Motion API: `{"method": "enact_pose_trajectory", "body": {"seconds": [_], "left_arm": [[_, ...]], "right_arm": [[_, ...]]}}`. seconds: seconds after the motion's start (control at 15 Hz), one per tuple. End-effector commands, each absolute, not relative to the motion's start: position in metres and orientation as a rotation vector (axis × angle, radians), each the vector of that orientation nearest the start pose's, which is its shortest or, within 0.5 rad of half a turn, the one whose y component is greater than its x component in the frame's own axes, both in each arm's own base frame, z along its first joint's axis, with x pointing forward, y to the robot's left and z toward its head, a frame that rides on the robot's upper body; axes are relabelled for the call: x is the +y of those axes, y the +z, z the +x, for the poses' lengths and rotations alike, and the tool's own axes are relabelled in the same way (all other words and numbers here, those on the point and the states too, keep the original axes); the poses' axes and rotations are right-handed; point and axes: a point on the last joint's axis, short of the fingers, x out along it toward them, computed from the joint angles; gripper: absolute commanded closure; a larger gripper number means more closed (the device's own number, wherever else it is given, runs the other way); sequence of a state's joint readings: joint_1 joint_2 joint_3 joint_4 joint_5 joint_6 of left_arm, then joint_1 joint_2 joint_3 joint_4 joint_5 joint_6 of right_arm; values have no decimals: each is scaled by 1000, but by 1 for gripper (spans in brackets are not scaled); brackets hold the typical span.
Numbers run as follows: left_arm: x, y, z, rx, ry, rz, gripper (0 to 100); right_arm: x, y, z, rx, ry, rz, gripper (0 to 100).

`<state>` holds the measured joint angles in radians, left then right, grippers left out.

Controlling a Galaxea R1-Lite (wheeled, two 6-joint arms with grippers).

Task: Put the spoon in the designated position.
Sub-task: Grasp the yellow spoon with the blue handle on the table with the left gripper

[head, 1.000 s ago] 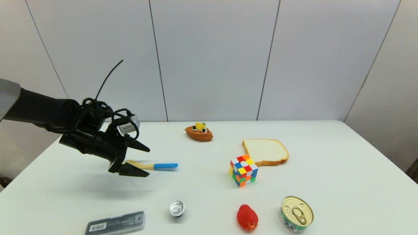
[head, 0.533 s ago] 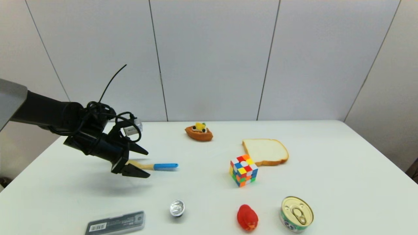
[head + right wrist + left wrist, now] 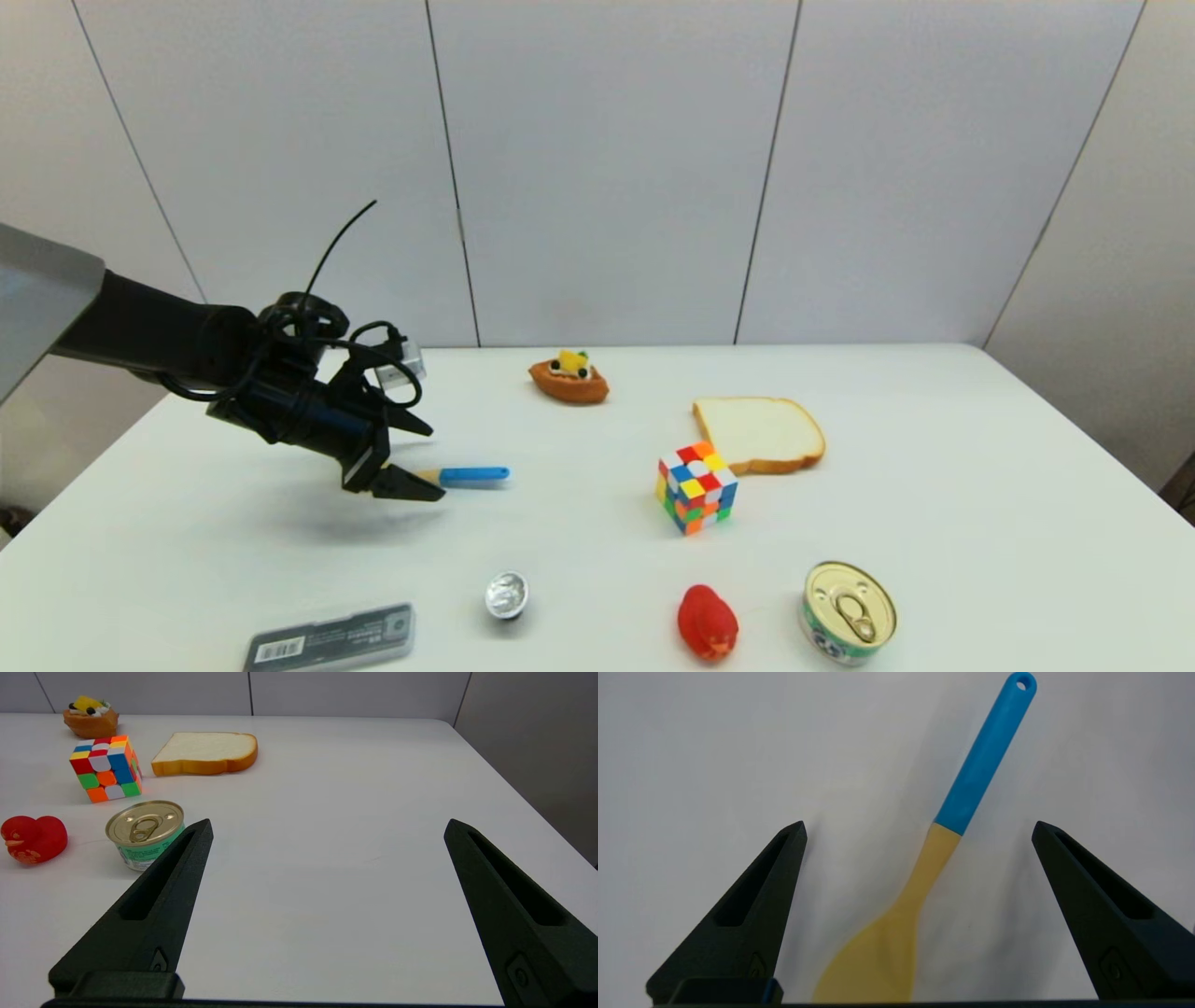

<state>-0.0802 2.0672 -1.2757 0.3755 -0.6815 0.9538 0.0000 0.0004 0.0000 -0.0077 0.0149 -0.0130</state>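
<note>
**Left end effector spread over the spoon on a white tabletop**

The spoon [image 3: 464, 476] lies flat on the tabletop [image 3: 579, 523], left of the cube [image 3: 695, 487], with bare surface between them. Its blue handle points toward the cube. In the head view the pale bowl is hidden behind the left end effector [image 3: 425, 459]. The left wrist view shows the bowl and neck lying between the two black fingers [image 3: 752, 905], which stand wide apart and do not touch the spoon [image 3: 943, 849]; the bowl's end is cut off at the picture's edge.

The right end effector [image 3: 327, 826] shows only in its own wrist view, fingers apart, over bare tabletop right of the can [image 3: 145, 833].

Bread [image 3: 758, 435] lies just behind the cube. A tart [image 3: 569, 377] sits behind and left of the cube. In front of the cube are a red duck [image 3: 707, 623] and the can. A small silver cup [image 3: 506, 595] and a grey case [image 3: 330, 638], partly cut off, lie front-left of the cube, near the front edge.
</note>
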Motion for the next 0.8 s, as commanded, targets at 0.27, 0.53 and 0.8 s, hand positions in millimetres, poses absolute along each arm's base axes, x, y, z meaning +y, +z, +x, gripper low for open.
{"method": "enact_pose_trajectory", "body": {"seconds": [0.27, 0.53, 0.8], "left_arm": [[-49, 96, 346, 748, -1142, 471, 0], [-49, 96, 346, 755, -1133, 487, 0], [-55, 95, 346, 756, -1148, 491, 0]], "right_arm": [[0, 76, -23, -6, 15, -14, 0], [0, 76, -23, -6, 15, -14, 0], [0, 76, -23, -6, 15, -14, 0]]}}
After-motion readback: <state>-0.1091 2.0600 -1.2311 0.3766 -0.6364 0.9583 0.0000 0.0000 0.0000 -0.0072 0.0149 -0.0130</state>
